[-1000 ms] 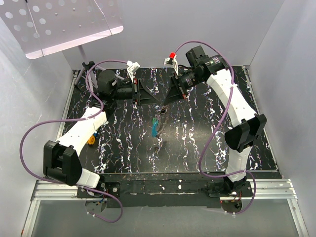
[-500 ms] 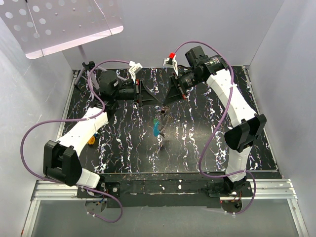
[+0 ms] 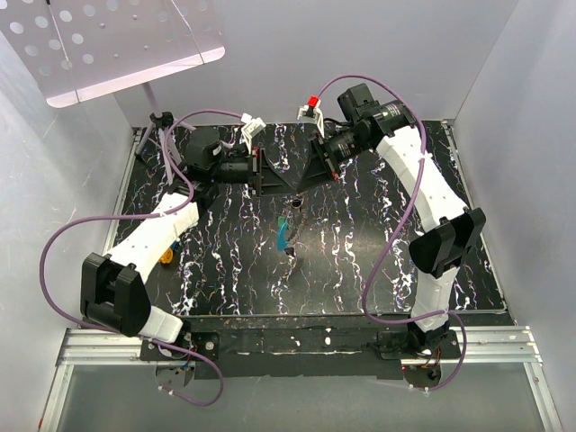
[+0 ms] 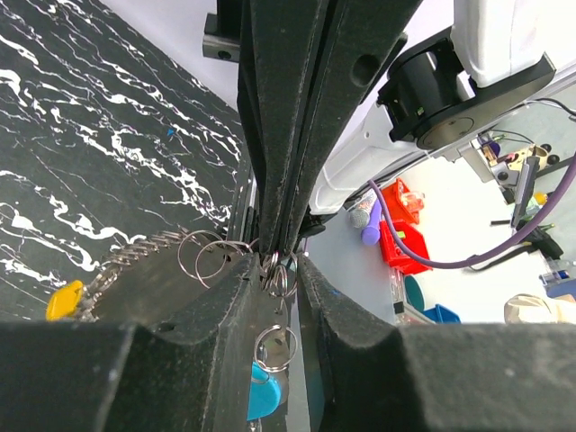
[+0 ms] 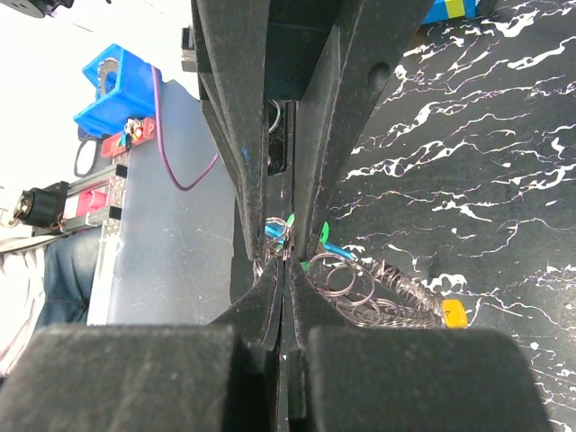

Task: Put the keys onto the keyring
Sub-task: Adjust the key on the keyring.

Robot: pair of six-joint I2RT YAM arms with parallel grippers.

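Left claw (image 3: 281, 183) reaches in from the left over the far middle of the worktop (image 3: 360, 261), nose to nose with the other arm's tips. Its pads (image 4: 180, 333) stand a narrow way apart. In the slot between them sits the keyring (image 4: 279, 279), and nearer the wrist is the blue key (image 4: 261, 396) on a small ring of its own. A sliver of light shows beside that key, so it cannot be told whether the pads press on anything. The narrow stance looks meant to cage the thin wire and hold it edge-on, where a wide gap would let it swing.

Between the arms the bunch seems to hang below the meeting point, off the worktop. Two spare rings (image 4: 211, 256) fan out to one side. A coiled chain (image 4: 135, 255) runs from them to the yellow key (image 4: 65, 300) at its end. Whether the blue key's small ring is linked to the keyring or only lying against it is too fine to make out.

Right claw (image 5: 281, 270) comes in from the right with its fingers pressed fully together, and the keyring sits right at their tips, seemingly pinched by the wire. That grip probably serves as the anchor: one arm fixes the loop so the other can work a key along it. The likely risk is the wire slipping out of so fine a pinch.
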